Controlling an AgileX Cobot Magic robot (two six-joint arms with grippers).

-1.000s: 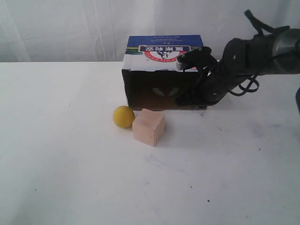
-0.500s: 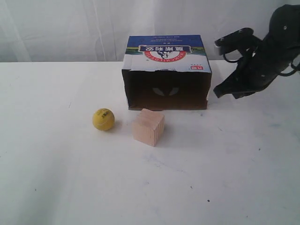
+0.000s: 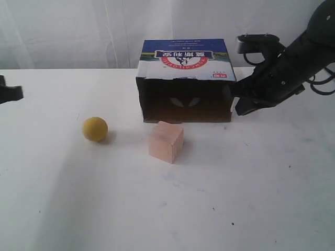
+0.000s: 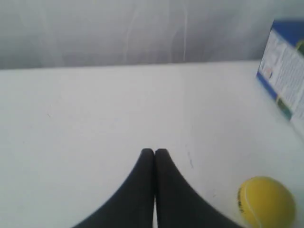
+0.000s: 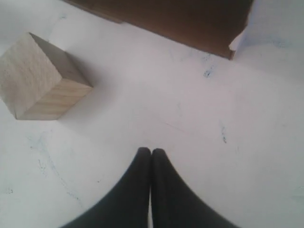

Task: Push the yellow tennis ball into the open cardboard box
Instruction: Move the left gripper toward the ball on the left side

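The yellow tennis ball (image 3: 95, 128) rests on the white table, well left of the open cardboard box (image 3: 186, 78), whose dark opening faces the front. Seen from the left wrist, the ball (image 4: 265, 202) lies off to one side of my shut left gripper (image 4: 155, 152), with a gap between them. Only the tip of the left gripper (image 3: 10, 93) shows at the far left edge. My right gripper (image 3: 236, 109) hangs shut and empty beside the box's right front corner. In the right wrist view the right gripper (image 5: 151, 151) points at bare table below the box's edge (image 5: 180, 19).
A pale wooden cube (image 3: 165, 141) stands just in front of the box's opening, right of the ball, and shows in the right wrist view as the cube (image 5: 40, 78). A white curtain hangs behind the table (image 3: 167, 209).
The ball has rolled left, away from the cube it was touching. The right arm pulled out from the box's front to its right side. The left gripper's tip has come into view at the left edge.
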